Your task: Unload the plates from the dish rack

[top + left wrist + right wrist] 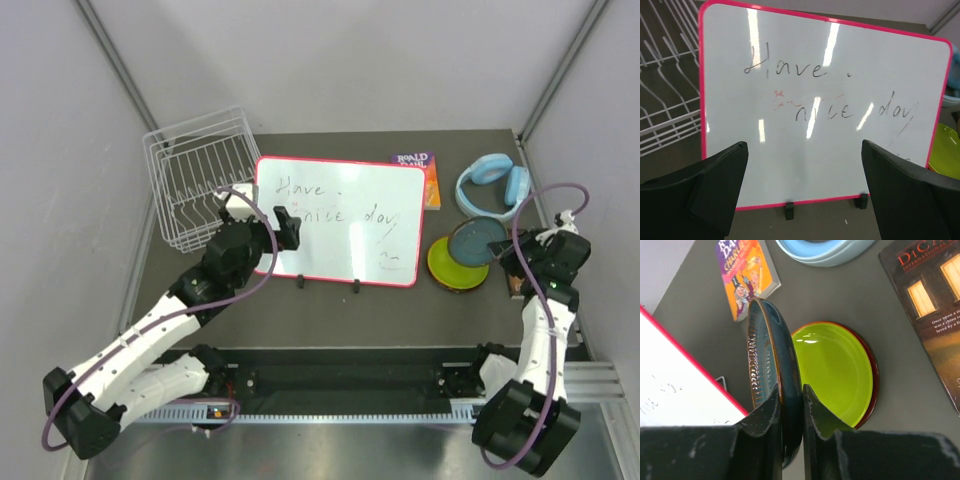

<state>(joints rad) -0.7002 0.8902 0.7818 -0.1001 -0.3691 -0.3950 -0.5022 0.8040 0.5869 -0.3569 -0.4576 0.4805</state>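
Right claw (pixel 790 392) pinches a dark blue plate (pixel 771 340) by its rim, on edge above a lime plate (pixel 835 370). Left claw (pixel 804 150) gapes wide, holding nothing, facing the whiteboard (pixel 825 100)

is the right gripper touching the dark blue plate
Touching. The right wrist view shows the right gripper pinching the rim of the dark blue plate.

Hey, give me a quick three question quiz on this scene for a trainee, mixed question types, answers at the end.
1. True or false: the dish rack holds no plate.
2. Which claw grips the dark blue plate?
3. Fill in: the plate lying flat beyond the held one is ____ inside.
Key: 1 true; 2 the right claw; 3 lime-yellow.
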